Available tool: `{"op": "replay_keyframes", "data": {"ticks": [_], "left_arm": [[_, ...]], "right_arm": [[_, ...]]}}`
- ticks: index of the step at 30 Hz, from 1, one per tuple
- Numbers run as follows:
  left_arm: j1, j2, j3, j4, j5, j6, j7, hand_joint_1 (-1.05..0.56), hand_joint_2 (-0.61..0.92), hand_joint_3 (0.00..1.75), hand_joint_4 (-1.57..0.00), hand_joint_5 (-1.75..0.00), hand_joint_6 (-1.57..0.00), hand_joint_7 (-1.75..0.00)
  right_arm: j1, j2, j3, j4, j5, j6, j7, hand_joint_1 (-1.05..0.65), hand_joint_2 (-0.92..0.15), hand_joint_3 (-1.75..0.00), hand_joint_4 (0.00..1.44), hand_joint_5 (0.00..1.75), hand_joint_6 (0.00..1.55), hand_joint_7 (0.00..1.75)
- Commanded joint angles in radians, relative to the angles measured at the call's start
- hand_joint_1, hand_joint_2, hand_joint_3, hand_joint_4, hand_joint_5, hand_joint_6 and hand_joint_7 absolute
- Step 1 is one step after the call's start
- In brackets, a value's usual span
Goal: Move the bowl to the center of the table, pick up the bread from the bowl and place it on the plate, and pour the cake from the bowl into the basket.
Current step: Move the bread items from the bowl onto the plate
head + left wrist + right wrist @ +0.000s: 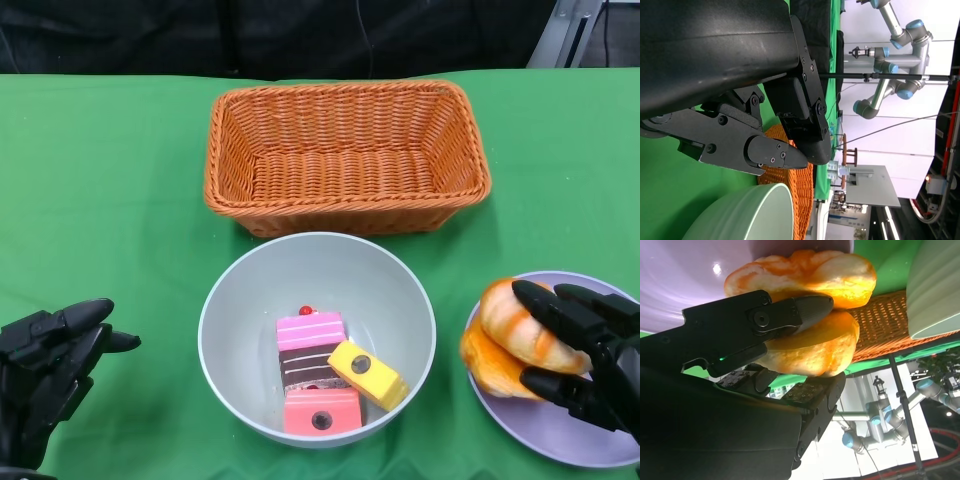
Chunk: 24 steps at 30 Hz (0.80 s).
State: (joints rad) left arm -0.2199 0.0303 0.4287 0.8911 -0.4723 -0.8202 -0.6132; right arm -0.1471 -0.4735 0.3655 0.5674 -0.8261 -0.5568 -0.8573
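I see the green table filling most of the head view, with a dark backdrop behind its far edge. The woven orange basket is the biggest thing on it, sitting at the far centre. Just in front of it, near but not touching, stands the pale grey bowl, roughly mid-table between my two hands. Inside the bowl lie three cake pieces: a pink layered cake with a red dot on top, a pink slice nearest me, and a yellow slice leaning against them. To the right of the bowl sits the purple plate.

The bread, two glazed orange rolls, one resting on the other, is over the plate's left side. My right hand is open around the upper roll, fingers across its top and front; the right wrist view shows a finger between the two rolls. I cannot tell whether the bread touches the plate.

My left hand hovers low at the left, well apart from the bowl, fingers loosely spread and holding nothing. Beyond the table, the wrist views show grey-and-blue robot arms in a bright room.
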Motion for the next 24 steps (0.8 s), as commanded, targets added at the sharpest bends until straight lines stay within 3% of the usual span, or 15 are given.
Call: {"op": "replay_keyframes", "data": {"ticks": [1,6,24], "left_arm": [[-0.003,0.02,0.004,0.008,-0.002,-0.011,-0.01,-0.3,0.92,0.16,-0.9,-0.9,-1.29,-0.01],[-0.004,0.02,0.002,0.01,0.006,-0.014,-0.003,-0.28,0.92,0.17,-0.89,-0.91,-1.29,-0.01],[-0.006,0.02,0.002,0.011,0.0,0.0,-0.016,-0.28,0.92,0.17,-0.86,-0.95,-1.29,0.0]], "right_arm": [[0.017,-0.01,-0.018,-0.012,0.012,0.008,0.015,-0.74,-0.92,-0.16,0.59,0.0,0.53,0.0],[0.02,0.001,-0.026,-0.023,0.027,0.007,0.032,-0.87,-0.92,-0.2,0.52,0.0,0.44,0.0],[0.024,0.007,-0.045,-0.038,0.019,0.003,0.017,-0.86,-0.92,-0.21,0.52,0.01,0.45,0.01]]}}
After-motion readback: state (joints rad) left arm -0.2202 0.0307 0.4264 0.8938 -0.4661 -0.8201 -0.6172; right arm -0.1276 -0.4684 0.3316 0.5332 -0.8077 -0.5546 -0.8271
